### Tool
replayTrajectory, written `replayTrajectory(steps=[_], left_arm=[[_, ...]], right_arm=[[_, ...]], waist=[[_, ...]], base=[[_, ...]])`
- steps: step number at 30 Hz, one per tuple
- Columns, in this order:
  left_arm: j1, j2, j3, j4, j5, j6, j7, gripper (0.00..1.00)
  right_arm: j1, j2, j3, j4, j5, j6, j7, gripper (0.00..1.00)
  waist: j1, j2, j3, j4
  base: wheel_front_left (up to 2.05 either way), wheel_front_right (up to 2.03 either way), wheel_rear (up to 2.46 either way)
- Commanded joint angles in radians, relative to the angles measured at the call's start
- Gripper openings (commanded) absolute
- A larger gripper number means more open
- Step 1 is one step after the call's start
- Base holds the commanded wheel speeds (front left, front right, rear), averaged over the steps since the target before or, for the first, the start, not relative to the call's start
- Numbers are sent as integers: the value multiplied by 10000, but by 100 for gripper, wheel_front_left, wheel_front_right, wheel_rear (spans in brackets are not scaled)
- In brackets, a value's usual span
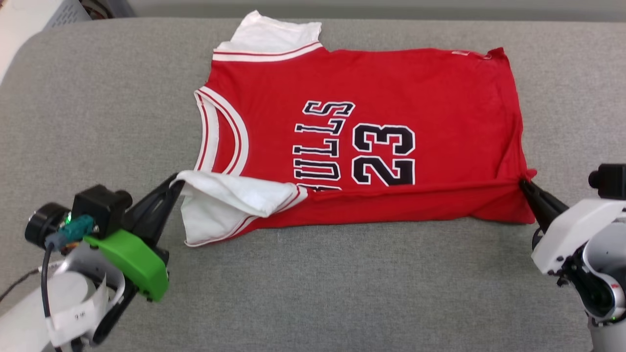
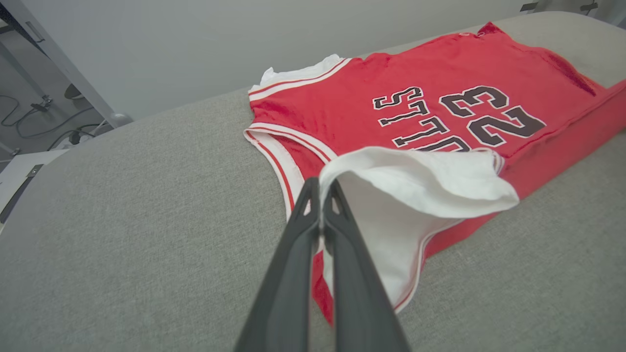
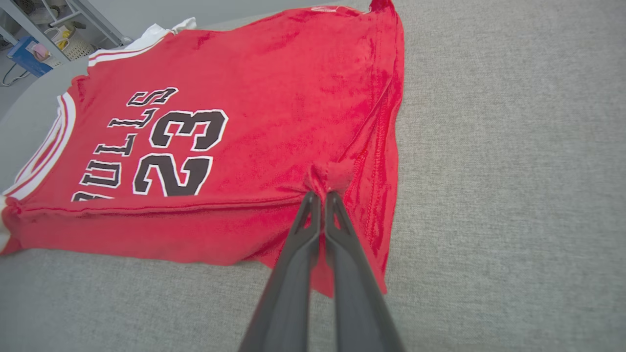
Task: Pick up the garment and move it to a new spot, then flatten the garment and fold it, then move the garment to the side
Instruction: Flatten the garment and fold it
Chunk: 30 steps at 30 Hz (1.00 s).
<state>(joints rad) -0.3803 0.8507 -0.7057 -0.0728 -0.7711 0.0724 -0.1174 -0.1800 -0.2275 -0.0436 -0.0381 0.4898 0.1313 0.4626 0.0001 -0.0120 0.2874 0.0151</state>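
Note:
The garment (image 1: 371, 98) is a red jersey with white sleeves and black "23", spread sideways on the grey surface with its collar to the left. Its near long edge is lifted and folding over the lettering. My left gripper (image 1: 177, 183) is shut on the near white sleeve (image 2: 415, 181), which curls over; the same gripper (image 2: 322, 185) pinches that sleeve's edge. My right gripper (image 1: 524, 184) is shut on the red hem corner at the right, and in the right wrist view the gripper (image 3: 320, 194) bunches red cloth (image 3: 274, 122) at its tips.
The grey padded table (image 1: 313, 293) stretches wide in front of and to both sides of the jersey. A grey basket (image 1: 66, 12) sits beyond the far left corner. Shelving (image 3: 54, 34) and cables stand off the table.

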Motion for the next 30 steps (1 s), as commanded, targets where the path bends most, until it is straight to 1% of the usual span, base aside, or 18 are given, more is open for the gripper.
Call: replayTrajectory(steps=[1,6,12,18,23,24,25,26,27,30], left_arm=[[-376,-118,15,186,141,-139,64,0],[-1330,-451,-56,1052,259,-604,270,0],[-2293,-871,-167,2042,408,-1065,388,0],[-2920,-1243,-373,3036,480,-1430,471,0],[-3304,-1554,-501,3810,496,-1644,288,0],[-3360,-1622,-529,3942,493,-1671,259,9],[-3436,-1700,-569,4119,536,-1687,213,100],[-3492,-1774,-607,4269,576,-1694,181,100],[-3556,-1873,-637,4453,644,-1673,87,100],[-3569,-2181,-593,4884,595,-1641,-286,100]], right_arm=[[-339,33,-27,116,-176,-6,36,0],[-1109,113,-72,565,-484,-6,63,0],[-1728,115,-40,1106,-784,-6,-22,0],[-2147,74,187,1687,-881,-6,-184,0],[-2436,-36,326,2247,-895,-6,-441,0],[-2473,-56,331,2352,-908,-6,-482,0],[-2513,-83,322,2495,-955,-6,-519,0],[-2550,-131,326,2571,-1063,-6,-621,15],[-2588,-155,287,2670,-1181,-6,-773,100],[-2625,-101,279,2868,-1260,-6,-986,100]], waist=[[-1,120,481,-12],[-1,120,974,-10],[-1,120,1376,-27],[-1,120,1573,-61],[-1,120,1621,-46],[-1,120,1615,-30],[-1,120,1601,-10],[-1,120,1580,11],[-1,120,1536,36],[-1,120,1344,79]], base=[[0,0,0],[0,0,0],[0,0,0],[0,0,0],[0,0,0],[0,0,0],[0,0,0],[0,0,0],[0,0,0],[0,0,0]])
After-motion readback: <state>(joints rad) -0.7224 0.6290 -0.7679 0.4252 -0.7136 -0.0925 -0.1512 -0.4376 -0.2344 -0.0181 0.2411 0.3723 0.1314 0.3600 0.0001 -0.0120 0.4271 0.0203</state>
